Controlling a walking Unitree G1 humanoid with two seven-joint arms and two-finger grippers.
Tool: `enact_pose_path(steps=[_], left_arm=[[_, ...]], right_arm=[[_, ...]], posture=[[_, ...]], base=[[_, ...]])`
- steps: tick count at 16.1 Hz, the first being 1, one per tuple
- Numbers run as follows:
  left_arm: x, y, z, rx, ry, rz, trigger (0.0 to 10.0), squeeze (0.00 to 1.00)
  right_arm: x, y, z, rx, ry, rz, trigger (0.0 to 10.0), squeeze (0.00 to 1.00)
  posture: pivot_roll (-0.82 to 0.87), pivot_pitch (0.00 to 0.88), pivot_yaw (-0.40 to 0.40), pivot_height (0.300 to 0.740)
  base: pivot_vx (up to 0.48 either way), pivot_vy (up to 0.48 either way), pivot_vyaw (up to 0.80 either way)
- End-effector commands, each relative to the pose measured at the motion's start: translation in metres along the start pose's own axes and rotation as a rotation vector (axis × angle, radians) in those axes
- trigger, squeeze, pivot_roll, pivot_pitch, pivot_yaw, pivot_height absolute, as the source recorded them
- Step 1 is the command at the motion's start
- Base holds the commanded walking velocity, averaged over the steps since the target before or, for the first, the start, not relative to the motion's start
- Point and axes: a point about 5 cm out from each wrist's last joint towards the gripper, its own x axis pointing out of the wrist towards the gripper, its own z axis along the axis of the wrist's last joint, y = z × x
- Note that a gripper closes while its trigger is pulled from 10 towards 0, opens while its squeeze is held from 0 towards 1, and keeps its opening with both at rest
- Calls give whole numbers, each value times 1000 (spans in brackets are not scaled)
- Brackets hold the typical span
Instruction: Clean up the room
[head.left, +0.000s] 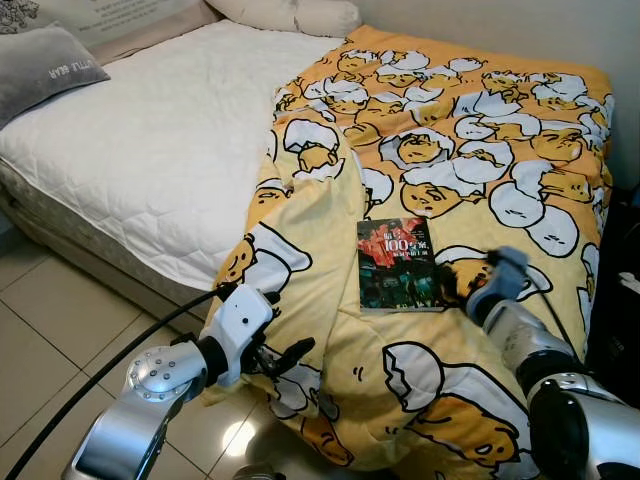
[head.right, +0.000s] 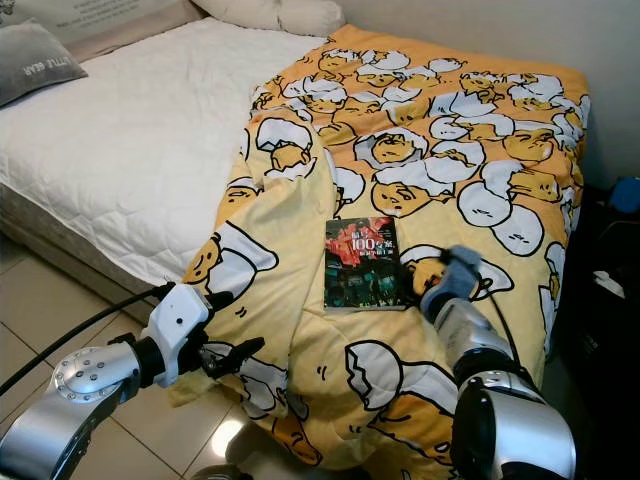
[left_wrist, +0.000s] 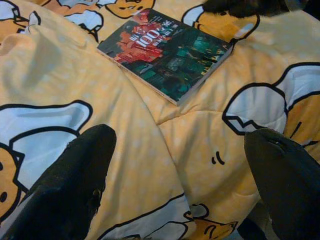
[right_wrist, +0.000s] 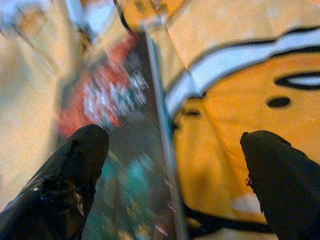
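On the yellow cartoon-print duvet (head.left: 470, 150), the right gripper (right_wrist: 170, 165) is straddling the book's (head.left: 399, 265) right edge, fingers wide. The left gripper (left_wrist: 180, 175) is hovering wide open near the duvet's hanging edge.

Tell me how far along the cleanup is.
Early. Nothing looks done: the book lies flat on the blanket, which is bunched to one side of the mattress. In hand: the right tool, open, straddles the book's edge. Left: lifting the book away, spreading the blanket.

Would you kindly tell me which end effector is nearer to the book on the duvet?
The right end effector, open at the book's right edge. The left end effector, also open, hovers over the duvet's hanging edge.
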Motion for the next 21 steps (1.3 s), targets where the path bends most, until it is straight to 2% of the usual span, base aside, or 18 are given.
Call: enact_pose_path(steps=[1,4,7,10,13,15,17,19,21], left_arm=[[-2,-1,3,8,-3,-11,10000,522],[-5,-5,1,-2,3,-3,10000,522],[-8,-9,1,-10,8,-3,10000,522],[-11,-12,0,-19,18,-13,10000,522],[-7,-12,0,-16,24,-23,10000,514],[-6,-11,2,-15,23,-27,10000,518],[-7,-12,1,-16,28,-27,10000,522],[-9,-14,0,-18,35,-27,10000,522],[-9,-13,-1,-19,39,-26,10000,518]], right_arm=[[3,9,19,47,-83,60,10000,0],[4,16,8,13,-18,102,10000,0],[4,20,-14,-29,90,129,10000,0],[2,15,-23,-32,134,95,10000,0],[-1,10,-35,-83,225,80,10000,0],[-3,6,-42,-80,255,51,10000,0],[-8,-4,-53,-94,304,-32,10000,0],[-7,-3,-50,-40,264,-26,10000,0],[-3,1,-34,78,179,1,10000,0]], posture=[[162,20,29,740],[174,35,3,740],[186,46,-3,740],[187,61,12,740],[183,65,17,740],[185,72,17,740],[189,81,17,740],[190,82,17,740],[188,79,16,740]], base=[[0,0,0],[0,0,0],[0,0,0],[0,0,0],[0,0,0],[0,0,0],[0,0,0],[0,0,0],[0,0,0]])
